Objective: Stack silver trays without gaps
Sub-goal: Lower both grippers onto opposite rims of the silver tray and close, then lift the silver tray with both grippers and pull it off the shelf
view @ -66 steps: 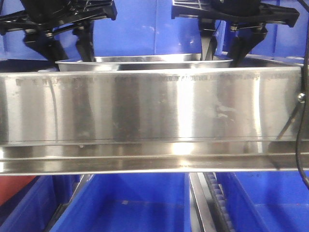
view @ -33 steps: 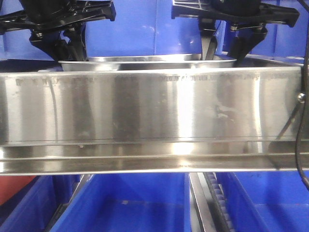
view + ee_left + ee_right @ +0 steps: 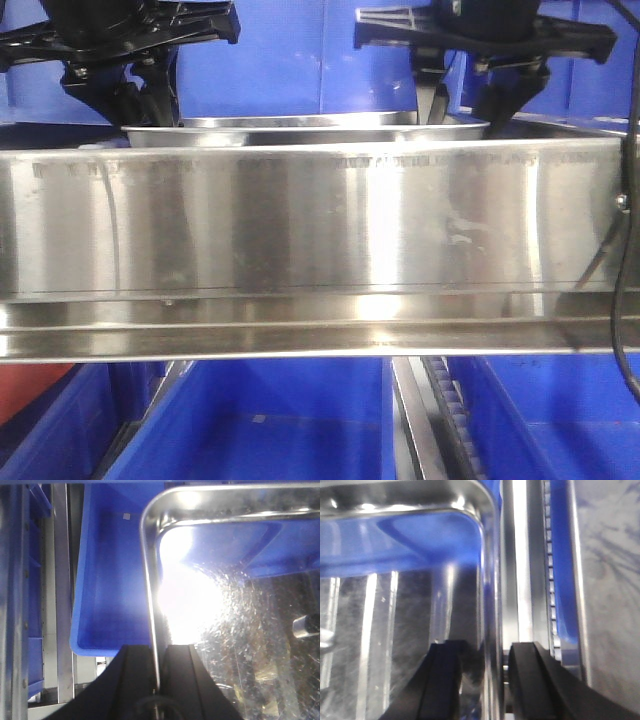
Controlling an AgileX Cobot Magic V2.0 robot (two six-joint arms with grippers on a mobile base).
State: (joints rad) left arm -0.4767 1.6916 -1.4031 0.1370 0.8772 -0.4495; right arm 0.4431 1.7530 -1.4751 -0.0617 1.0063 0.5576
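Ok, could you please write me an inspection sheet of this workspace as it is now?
Surface: steel shelf rail, streaked; shelf top hidden behind it.
Job's things: silver tray, rim showing above the rail; trays beneath cannot be told.
Clutter: nothing seen.
Grippers: left gripper jaws shut on the tray's left rim; right gripper jaws open, astride the right rim.
Cables: black cable at right edge.
Surroundings: blue bins below and behind.
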